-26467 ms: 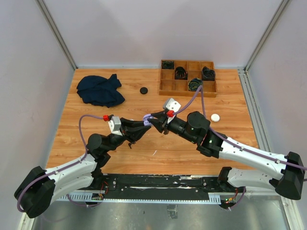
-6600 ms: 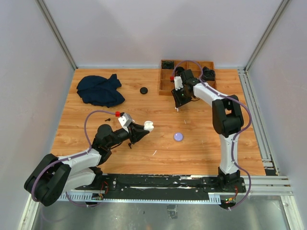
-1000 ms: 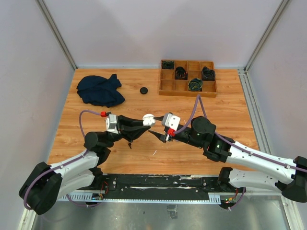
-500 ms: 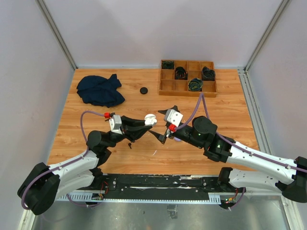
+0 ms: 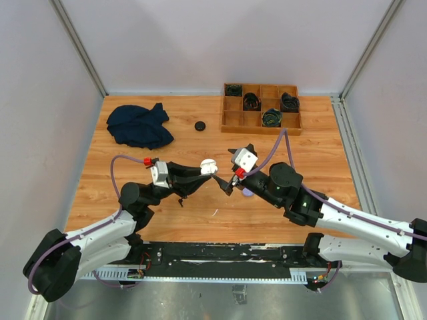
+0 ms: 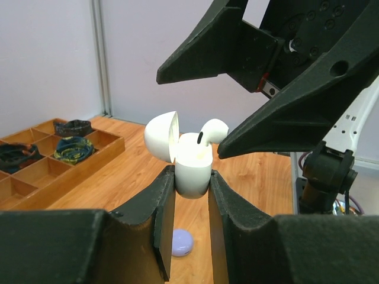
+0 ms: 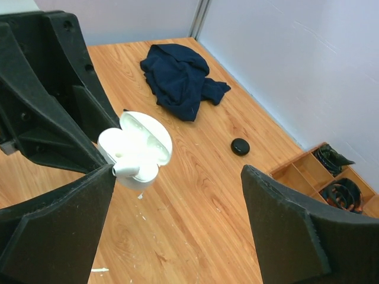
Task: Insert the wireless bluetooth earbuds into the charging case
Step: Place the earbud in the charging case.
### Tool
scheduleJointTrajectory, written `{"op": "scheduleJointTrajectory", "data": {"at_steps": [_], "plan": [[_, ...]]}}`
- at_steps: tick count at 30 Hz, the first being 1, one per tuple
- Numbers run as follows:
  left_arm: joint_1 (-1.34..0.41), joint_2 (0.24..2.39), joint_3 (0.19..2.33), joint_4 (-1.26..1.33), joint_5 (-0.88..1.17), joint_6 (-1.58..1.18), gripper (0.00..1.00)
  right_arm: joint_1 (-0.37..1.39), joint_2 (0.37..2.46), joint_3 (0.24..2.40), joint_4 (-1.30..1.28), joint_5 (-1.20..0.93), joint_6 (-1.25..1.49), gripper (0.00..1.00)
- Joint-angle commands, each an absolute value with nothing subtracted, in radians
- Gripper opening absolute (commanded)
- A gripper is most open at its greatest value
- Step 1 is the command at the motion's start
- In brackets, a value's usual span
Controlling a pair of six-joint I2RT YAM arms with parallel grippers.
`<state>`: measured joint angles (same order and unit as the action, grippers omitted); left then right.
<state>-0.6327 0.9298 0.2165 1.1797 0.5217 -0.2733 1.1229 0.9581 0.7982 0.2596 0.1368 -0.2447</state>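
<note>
Earbud point(image 6: 212, 129): white, sitting in the mouth of the case between the right pincer's spread fingers, just beside one fingertip; its head stands above the rim.
Case point(image 6: 192, 171): white, open, upright between the left pincer's fingers.
Left pincer point(image 6: 192, 180): clamped on the case body.
Right pincer point(image 7: 179, 168): spread wide, holding nothing.
Change: a second ago the right pincer's fingers were closer together at the case; they have since parted.
Meaning: the earbud appears released; it probably needs a press to seat fully.
Purple case point(image 6: 182, 242): on the table, below the right pincer.
</note>
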Motion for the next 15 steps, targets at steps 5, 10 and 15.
{"op": "scheduleJointTrajectory", "data": {"at_steps": [5, 10, 15], "plan": [[-0.642, 0.909, 0.203, 1.24, 0.561, -0.268, 0.0, 1.148, 0.882, 0.77, 0.196, 0.237, -0.28, 0.89], [-0.641, 0.919, 0.205, 1.241, 0.589, -0.275, 0.0, 1.131, 0.868, 0.77, 0.172, 0.226, -0.272, 0.9], [-0.641, 0.917, 0.202, 1.241, 0.592, -0.29, 0.0, 1.109, 0.87, 0.782, 0.139, 0.167, -0.258, 0.9]]}}
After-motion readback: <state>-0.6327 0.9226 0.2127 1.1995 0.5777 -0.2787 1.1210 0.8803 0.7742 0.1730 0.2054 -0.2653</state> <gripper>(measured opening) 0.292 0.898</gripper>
